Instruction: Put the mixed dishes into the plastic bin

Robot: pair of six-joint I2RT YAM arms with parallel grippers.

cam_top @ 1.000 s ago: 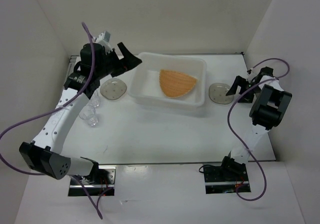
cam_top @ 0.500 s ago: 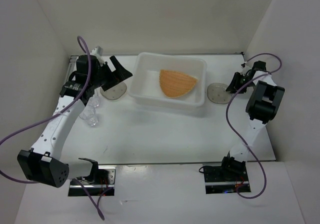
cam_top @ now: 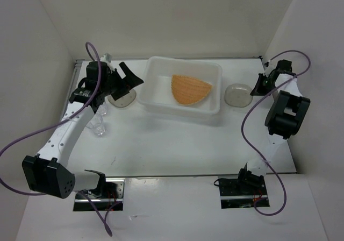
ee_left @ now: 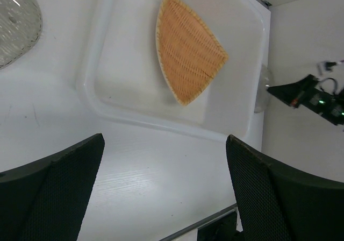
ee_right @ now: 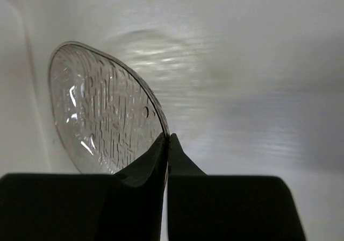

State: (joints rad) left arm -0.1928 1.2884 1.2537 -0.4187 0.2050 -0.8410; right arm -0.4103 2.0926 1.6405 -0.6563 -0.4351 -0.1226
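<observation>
The white plastic bin (cam_top: 183,113) sits mid-table with the orange-tan plate (cam_top: 189,89) lying inside it. My right gripper (cam_top: 257,88) is shut on the rim of a speckled oval dish (cam_top: 237,94), which is tilted up just right of the bin. The right wrist view shows that dish (ee_right: 102,112) pinched edge-on between the fingertips of the right gripper (ee_right: 168,142). My left gripper (cam_top: 130,83) hangs open above the bin's left edge, over a second oval dish (cam_top: 121,97). Two clear cups (cam_top: 101,110) (cam_top: 98,127) stand to the left of it.
White walls close in the table on the left, back and right. In the left wrist view, the bin's near rim (ee_left: 141,120) and the plate (ee_left: 188,58) lie ahead of my open left gripper (ee_left: 164,144). Purple cables loop off both arms.
My right gripper has shut on the right oval dish's rim and tipped the dish up. My left gripper drew back from the bin's corner toward the left dish, staying open.
</observation>
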